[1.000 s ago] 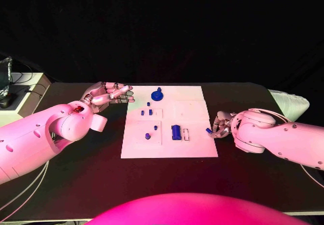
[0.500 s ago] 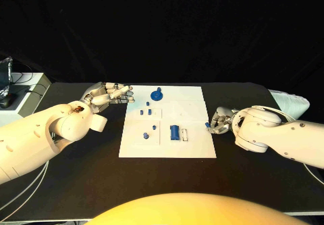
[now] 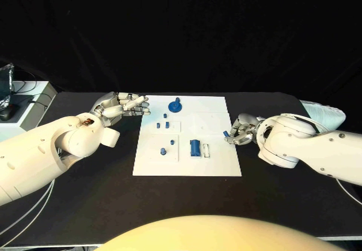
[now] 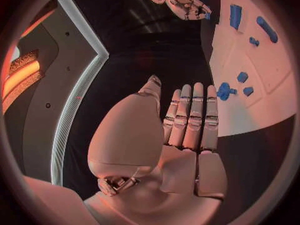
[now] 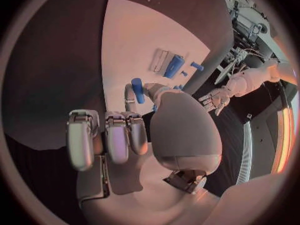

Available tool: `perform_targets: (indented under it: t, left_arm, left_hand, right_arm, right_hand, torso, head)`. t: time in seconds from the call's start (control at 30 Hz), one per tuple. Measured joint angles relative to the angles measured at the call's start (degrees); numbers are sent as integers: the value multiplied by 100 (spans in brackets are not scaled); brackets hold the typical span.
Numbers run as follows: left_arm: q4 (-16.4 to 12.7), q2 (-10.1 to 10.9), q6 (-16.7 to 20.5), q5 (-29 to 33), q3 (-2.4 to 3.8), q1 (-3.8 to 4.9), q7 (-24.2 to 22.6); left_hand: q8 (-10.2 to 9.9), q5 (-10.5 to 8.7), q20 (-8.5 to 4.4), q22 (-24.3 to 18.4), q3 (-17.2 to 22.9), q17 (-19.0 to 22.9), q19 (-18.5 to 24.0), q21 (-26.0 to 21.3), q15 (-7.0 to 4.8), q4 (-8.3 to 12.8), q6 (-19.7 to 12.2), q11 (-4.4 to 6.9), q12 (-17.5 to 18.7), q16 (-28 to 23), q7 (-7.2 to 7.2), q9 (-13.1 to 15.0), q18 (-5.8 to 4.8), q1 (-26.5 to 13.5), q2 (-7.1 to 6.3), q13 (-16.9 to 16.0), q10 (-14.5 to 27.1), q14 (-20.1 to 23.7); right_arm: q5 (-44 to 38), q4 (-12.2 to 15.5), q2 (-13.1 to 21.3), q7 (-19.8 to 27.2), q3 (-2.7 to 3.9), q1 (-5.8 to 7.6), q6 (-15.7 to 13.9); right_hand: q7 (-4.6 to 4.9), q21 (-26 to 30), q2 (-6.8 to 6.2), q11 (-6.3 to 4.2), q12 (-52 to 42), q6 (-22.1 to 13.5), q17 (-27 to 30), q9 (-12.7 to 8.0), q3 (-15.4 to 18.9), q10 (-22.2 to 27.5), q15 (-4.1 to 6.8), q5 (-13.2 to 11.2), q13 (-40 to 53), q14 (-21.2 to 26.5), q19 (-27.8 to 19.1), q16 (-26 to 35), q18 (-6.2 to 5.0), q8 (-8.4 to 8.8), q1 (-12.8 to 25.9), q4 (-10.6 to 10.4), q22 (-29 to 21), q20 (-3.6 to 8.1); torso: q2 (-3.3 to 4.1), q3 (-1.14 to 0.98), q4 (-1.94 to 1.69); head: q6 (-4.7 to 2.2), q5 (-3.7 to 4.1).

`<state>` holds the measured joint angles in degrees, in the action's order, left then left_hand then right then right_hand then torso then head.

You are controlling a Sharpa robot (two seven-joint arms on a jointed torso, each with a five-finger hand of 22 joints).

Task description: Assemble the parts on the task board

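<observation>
On the black matte desk (image 3: 90, 209) lies the flat white rectangular task board (image 3: 189, 162), and every place below is told from this board. Just beside its right edge hangs the right silver hand (image 3: 242, 132), which pinches a small blue peg-shaped part (image 3: 225, 134) between the thumb and a finger, the peg hanging over the board's right margin. To do this step well, I think the hand should bring the peg upright over its hole, lower it slowly, and let go only when it is seated. Beside the board's far left corner hovers the left silver hand (image 3: 121, 107), fingers nearly straight and close together, holding nothing. Near the board's middle stands a blue smooth block (image 3: 195, 147), and at its far edge a round blue disc with a knob (image 3: 176, 106). Small blue pegs (image 3: 162, 125) lie between them. All the parts look like hard, smooth plastic.
</observation>
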<state>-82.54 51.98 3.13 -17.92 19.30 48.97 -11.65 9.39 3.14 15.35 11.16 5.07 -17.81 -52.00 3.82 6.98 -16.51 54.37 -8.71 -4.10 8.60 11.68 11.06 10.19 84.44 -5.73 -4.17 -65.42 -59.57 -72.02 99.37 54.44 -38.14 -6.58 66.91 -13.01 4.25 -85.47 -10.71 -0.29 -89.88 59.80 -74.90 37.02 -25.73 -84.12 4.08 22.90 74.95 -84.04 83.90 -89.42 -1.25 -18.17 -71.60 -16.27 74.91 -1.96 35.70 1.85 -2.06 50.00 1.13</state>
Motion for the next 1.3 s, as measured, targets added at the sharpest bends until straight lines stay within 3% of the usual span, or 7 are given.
perform_targets:
  t: [0.07,0.27,0.3,0.37,0.5,1.3]
  left_arm:
    - [0,-1,1,0,0,0,4]
    - [3,-16,1,0,0,-1,12]
    - [3,-18,1,1,0,-1,13]
    - [4,-19,1,1,0,-1,15]
    - [5,-18,0,1,0,-2,18]
    - [3,-7,-2,2,-1,-4,34]
  left_hand:
    - [0,0,0,0,0,0,0,0,0,0,0,0,0,0,0,0,-1,0,0,0,0,0]
    - [0,0,0,0,0,0,0,0,0,0,0,0,0,0,0,0,0,0,0,0,0,0]
    - [0,0,0,0,0,1,0,0,0,0,0,0,0,0,0,0,0,0,0,0,0,0]
    - [0,0,0,-1,0,1,0,0,0,0,0,0,0,0,0,-1,0,0,0,0,0,0]
    - [0,0,0,-6,0,1,0,0,0,0,0,0,0,0,0,-8,0,0,0,0,0,0]
    - [-9,0,0,-13,0,-4,0,0,0,0,21,1,-1,0,20,-13,0,0,0,0,0,0]
  right_arm:
    - [108,-16,-68,0,-2,-2,-26]
    - [549,-142,-321,8,-31,-117,-113]
    - [643,-170,-372,10,-40,-152,-131]
    - [778,-206,-446,14,-49,-196,-154]
    - [1024,-274,-575,26,-53,-258,-196]
    - [1435,-414,-804,94,-72,-336,-347]
  right_hand:
    - [5,0,22,0,0,-5,0,3,-114,0,0,-39,0,0,0,0,0,1,22,114,0,0]
    - [-30,0,3,0,0,-9,0,29,-123,0,0,-190,-1,0,0,0,0,-24,186,123,0,0]
    - [-30,0,18,0,0,-10,0,30,-352,0,0,-268,-1,0,0,0,0,-25,250,352,0,0]
    - [-30,0,20,0,0,-10,0,30,-363,0,0,-370,-1,0,0,0,-1,-24,305,363,0,0]
    - [-31,0,14,0,0,-9,0,4,-670,0,0,-446,-1,0,0,0,0,-23,513,655,0,0]
    - [-61,26,37,-21,0,22,-4,-51,-694,22,0,-429,-3,0,0,0,0,-15,717,680,4,0]
  torso:
    - [1,2,3]
    - [4,3,5]
    - [5,1,5]
    - [6,0,3]
    - [9,-3,-3]
    - [12,-7,3]
  head:
    - [0,2]
    - [0,27]
    - [0,34]
    - [0,38]
    - [0,42]
    - [0,24]
